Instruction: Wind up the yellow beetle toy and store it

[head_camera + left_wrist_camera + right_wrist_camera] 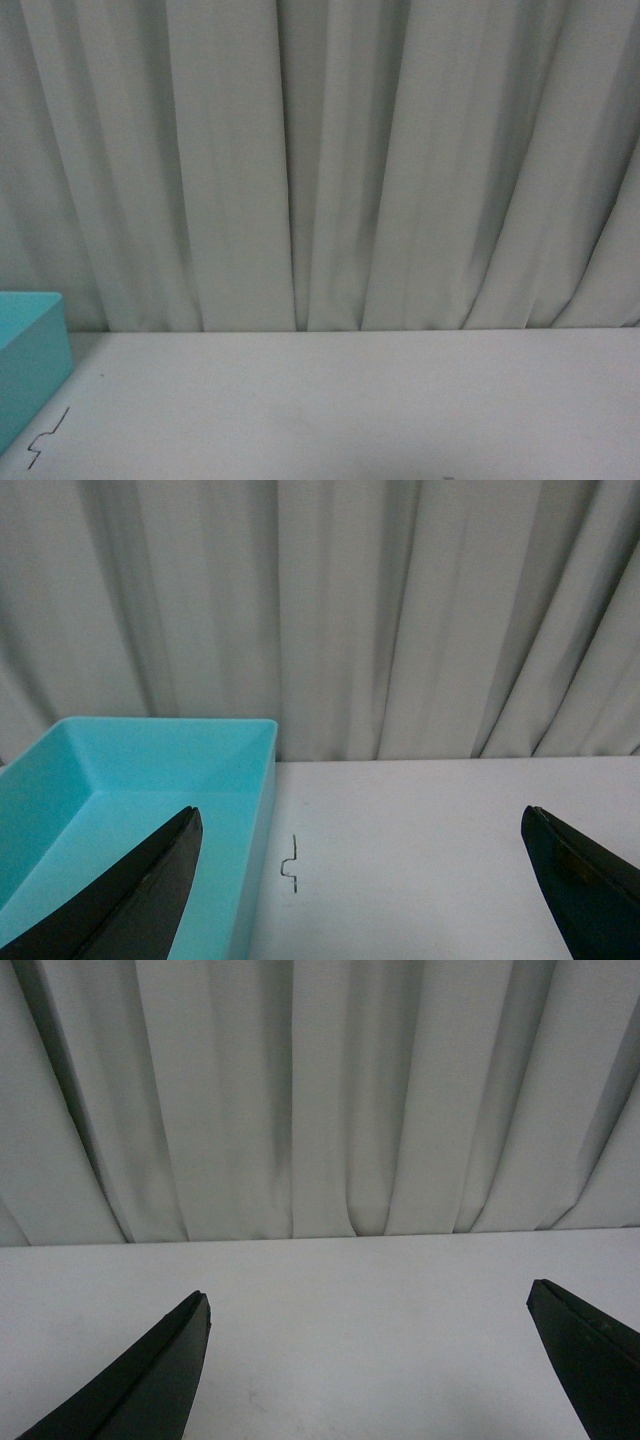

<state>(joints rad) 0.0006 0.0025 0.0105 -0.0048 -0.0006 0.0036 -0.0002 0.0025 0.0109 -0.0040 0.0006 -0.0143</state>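
Observation:
The yellow beetle toy is out of view in every frame. A turquoise open bin [120, 770] stands on the white table [430, 830]; its corner also shows at the left edge of the front view [25, 350]. The bin looks empty inside. My left gripper [360, 825] is open and empty, its dark fingers [150, 890] spread wide, one over the bin's near wall. My right gripper [368, 1300] is open and empty over bare table [360, 1290]. Neither arm shows in the front view.
A white pleated curtain [320, 160] hangs right behind the table's back edge. A small dark squiggle mark [291, 864] lies on the table beside the bin, also seen in the front view [45, 440].

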